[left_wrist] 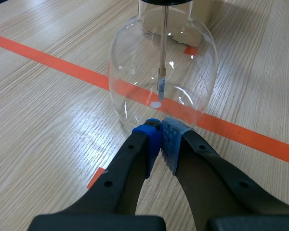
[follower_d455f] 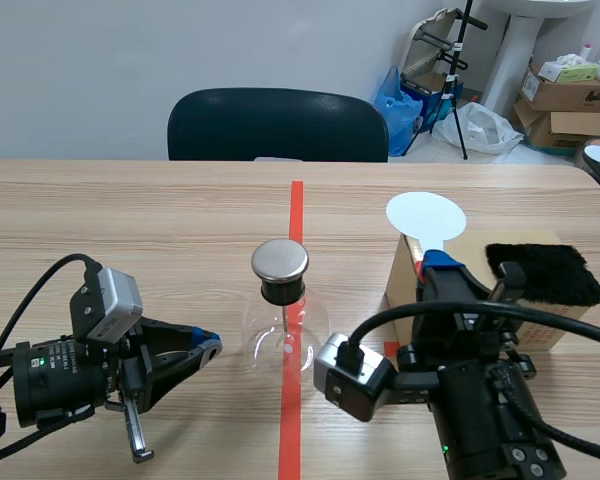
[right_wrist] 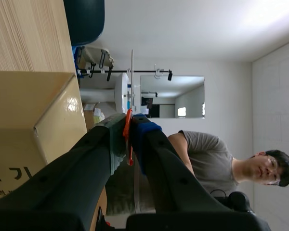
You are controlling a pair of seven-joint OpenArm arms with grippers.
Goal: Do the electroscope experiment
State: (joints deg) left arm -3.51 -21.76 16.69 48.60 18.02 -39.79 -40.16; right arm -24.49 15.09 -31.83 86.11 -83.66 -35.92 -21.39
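Wood table (follower_d455f: 130,200) w/ glass flask (follower_d455f: 268,332) & cardboard box (follower_d455f: 405,290).

Bare table (follower_d455f: 130,220) lies open from the flask's (follower_d455f: 283,325) 9 o'clock round to 1 o'clock, leaving free passage for a gripper. At 3 o'clock a box (follower_d455f: 404,285) topped with black fur (follower_d455f: 545,272) blocks the way, with a white disc (follower_d455f: 425,215) raised above its flask-side edge. The right arm (follower_d455f: 470,400) fills 4 to 5 o'clock. The left gripper (follower_d455f: 210,345), fingers together, sits just beside the glass at 8 o'clock.

One glass flask (follower_d455f: 285,325), one box (follower_d455f: 472,250), one fur cloth (follower_d455f: 545,272), one paddle (follower_d455f: 425,215).
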